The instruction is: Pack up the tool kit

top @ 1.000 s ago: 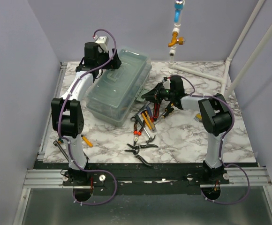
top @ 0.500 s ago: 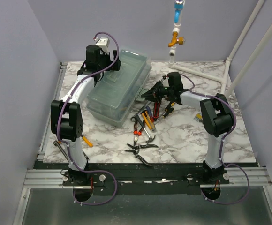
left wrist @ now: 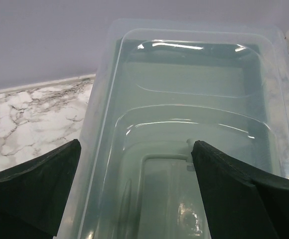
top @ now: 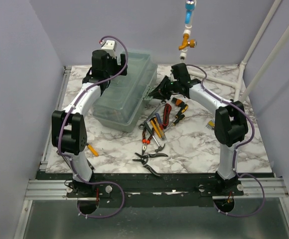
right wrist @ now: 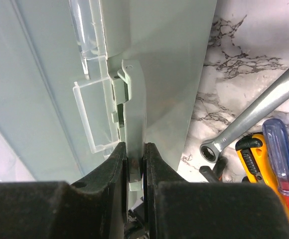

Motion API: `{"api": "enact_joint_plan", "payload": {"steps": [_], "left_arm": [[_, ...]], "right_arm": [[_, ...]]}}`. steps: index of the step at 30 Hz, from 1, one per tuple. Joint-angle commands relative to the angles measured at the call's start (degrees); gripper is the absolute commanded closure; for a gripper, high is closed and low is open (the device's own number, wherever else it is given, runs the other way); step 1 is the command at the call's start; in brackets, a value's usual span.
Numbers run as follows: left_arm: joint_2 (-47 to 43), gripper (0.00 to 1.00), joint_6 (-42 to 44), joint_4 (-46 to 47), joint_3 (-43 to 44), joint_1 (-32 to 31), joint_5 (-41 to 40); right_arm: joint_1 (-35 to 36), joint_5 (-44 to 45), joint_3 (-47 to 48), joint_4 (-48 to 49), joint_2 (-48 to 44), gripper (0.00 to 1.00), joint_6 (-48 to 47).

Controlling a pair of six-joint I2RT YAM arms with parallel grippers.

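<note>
The translucent tool box (top: 124, 94) stands at the back left of the table with its lid down. My left gripper (top: 115, 68) hovers open over the lid's far left end. In the left wrist view the lid (left wrist: 184, 94) fills the frame between my spread fingers (left wrist: 40, 189). My right gripper (top: 158, 91) is at the box's right side. In the right wrist view it (right wrist: 134, 154) is shut on the box's grey latch (right wrist: 133, 99). Loose tools (top: 157, 124) lie on the table right of the box.
A silver ring spanner (right wrist: 256, 114) and a yellow-handled screwdriver (right wrist: 256, 159) lie just right of the latch. Pliers (top: 149, 157) lie nearer the front, and a small yellow tool (top: 92, 149) at the front left. White pipes (top: 209, 77) run along the back right.
My right gripper has moved up and toward the back with the latch in it. The box now sits straighter. My left gripper has stayed about where it was over the lid.
</note>
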Motion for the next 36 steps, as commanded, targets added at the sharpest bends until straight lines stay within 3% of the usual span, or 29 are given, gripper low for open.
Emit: {"api": "enact_joint_plan", "payload": {"steps": [1, 7, 14, 20, 36], "left_arm": [[1.37, 0.01, 2.57, -11.32, -3.3, -3.48, 2.29], [1.47, 0.02, 3.71, -11.43, -4.49, -6.14, 0.78], [0.59, 0.02, 6.02, -12.89, -7.36, -11.49, -6.31], [1.09, 0.02, 7.53, -15.78, -7.7, -16.17, -14.21], [5.19, 0.02, 7.35, -18.21, -7.35, -22.6, -19.4]], "right_arm": [[-0.02, 5.8, 9.78, 1.75, -3.16, 0.99, -2.27], [0.03, 9.22, 9.7, -2.44, -2.89, 0.99, -4.58], [-0.01, 11.51, 5.6, -2.05, -4.21, 0.99, -6.45], [-0.02, 13.33, 10.87, -6.17, -3.64, 0.99, -7.83], [2.74, 21.63, 25.62, -19.06, -1.25, 0.99, -11.69]]}}
